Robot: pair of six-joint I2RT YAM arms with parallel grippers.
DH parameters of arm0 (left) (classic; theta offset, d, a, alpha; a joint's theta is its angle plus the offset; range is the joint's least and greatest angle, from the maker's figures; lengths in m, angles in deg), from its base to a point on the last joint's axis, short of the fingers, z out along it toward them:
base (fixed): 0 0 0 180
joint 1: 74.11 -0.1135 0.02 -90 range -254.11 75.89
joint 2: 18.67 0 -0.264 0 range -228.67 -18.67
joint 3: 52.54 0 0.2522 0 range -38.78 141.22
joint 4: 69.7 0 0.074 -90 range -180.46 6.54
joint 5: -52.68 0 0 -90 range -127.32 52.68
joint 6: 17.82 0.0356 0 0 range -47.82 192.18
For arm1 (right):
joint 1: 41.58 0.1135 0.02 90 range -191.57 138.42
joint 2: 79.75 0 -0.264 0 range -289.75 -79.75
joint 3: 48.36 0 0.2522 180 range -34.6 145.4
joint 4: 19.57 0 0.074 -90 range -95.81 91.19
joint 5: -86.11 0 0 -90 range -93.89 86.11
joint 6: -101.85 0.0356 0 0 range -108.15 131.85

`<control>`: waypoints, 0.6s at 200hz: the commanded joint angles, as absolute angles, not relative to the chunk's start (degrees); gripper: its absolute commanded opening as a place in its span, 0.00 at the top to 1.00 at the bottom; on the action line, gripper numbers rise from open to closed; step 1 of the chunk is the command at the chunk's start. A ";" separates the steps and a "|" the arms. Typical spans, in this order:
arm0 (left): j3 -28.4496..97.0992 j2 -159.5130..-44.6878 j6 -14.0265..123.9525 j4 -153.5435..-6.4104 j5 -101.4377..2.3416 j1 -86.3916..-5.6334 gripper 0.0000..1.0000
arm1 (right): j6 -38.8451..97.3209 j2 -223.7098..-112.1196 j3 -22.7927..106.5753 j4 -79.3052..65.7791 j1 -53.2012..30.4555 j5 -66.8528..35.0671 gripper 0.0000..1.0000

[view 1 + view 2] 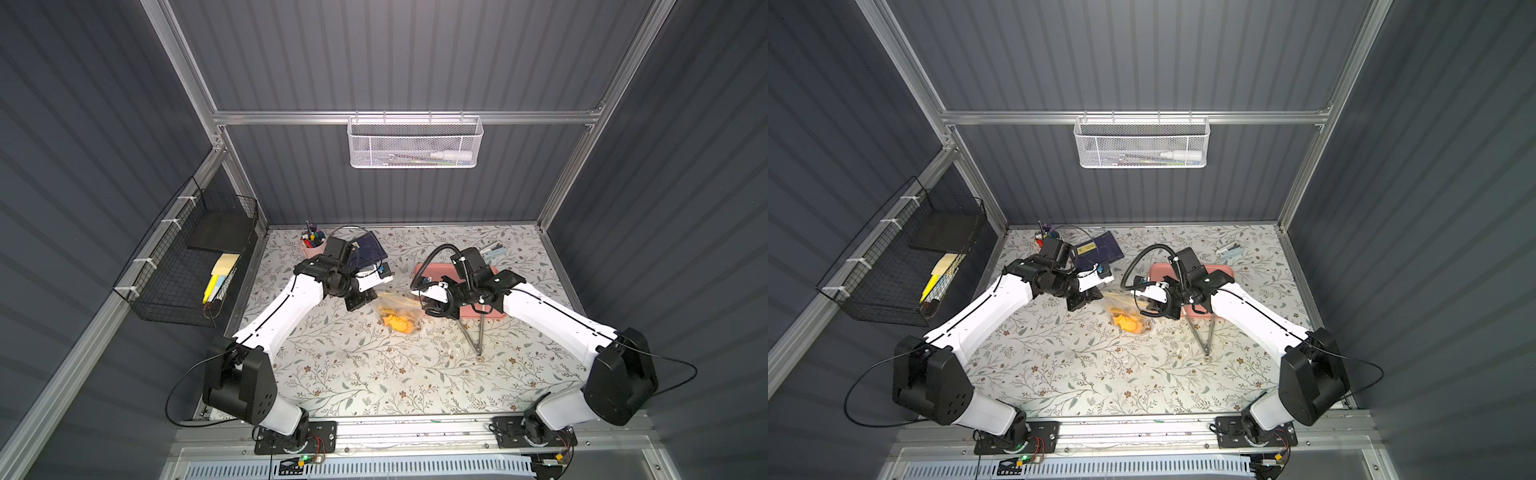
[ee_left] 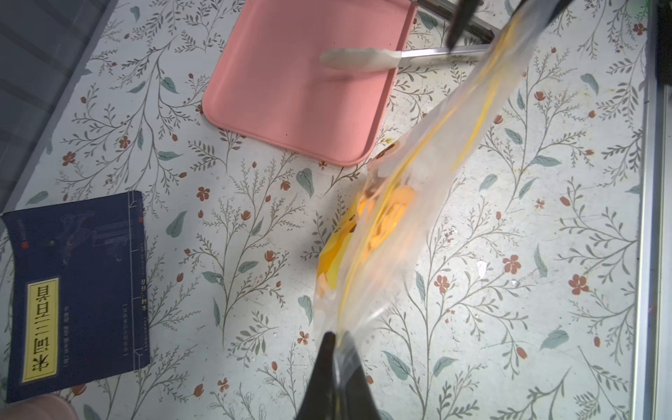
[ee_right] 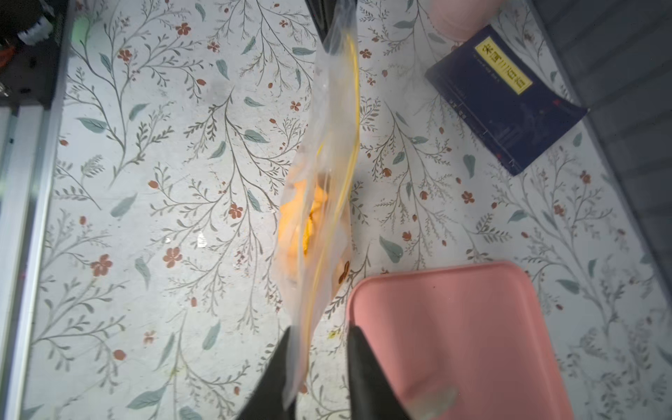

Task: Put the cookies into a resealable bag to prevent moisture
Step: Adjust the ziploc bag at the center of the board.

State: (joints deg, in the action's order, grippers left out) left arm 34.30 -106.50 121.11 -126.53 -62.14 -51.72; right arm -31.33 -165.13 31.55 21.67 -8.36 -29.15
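Left wrist view gives me the clearest grip. The left gripper has its black fingers pinched together on one corner of the small crinkly transparent plastic resealable bag. The bag's thin yellow seal strip runs, blurred, away from that corner.

In the right wrist view the right gripper has its fingers apart. The bag's other end hangs in the gap, close along one finger and clear of the other, and I cannot tell whether it touches. The yellow-orange biscuit-like cookies sit bunched inside the bag at its sagging middle.

In both top views the bag hangs between the two grippers over the middle of the floral-patterned desk. I cannot tell whether its lowest part rests on the desk.

Edges I am watching:
- The rounded corner of the flat pink plastic tray lies just beside the bag on the right arm's side.
- The steel tongs with pale tips lie with one tip over that tray and their hinge towards the front.
- The dark blue paperback book with a yellow label lies well apart from the bag, towards the back wall.

Open patterned desk stretches from the bag to the aluminium front rail.
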 commanded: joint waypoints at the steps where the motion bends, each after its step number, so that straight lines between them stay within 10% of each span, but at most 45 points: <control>1: 36.59 -109.21 121.69 -129.99 -64.38 -52.22 0.97 | -26.79 -164.32 29.85 12.18 -6.88 -27.49 0.44; 86: 40.66 -112.49 123.66 -132.17 -67.26 -53.72 0.97 | -25.93 -170.14 31.36 7.50 -1.70 -27.71 0.38; 120: 40.28 -112.65 124.06 -132.91 -67.84 -53.90 0.97 | -24.60 -172.13 33.11 6.10 -1.20 -25.13 0.67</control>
State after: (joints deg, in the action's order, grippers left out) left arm 39.28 -111.79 122.62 -130.44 -65.68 -53.40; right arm -25.73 -171.45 30.28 7.47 -1.39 -26.50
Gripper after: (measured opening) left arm 0.053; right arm 0.430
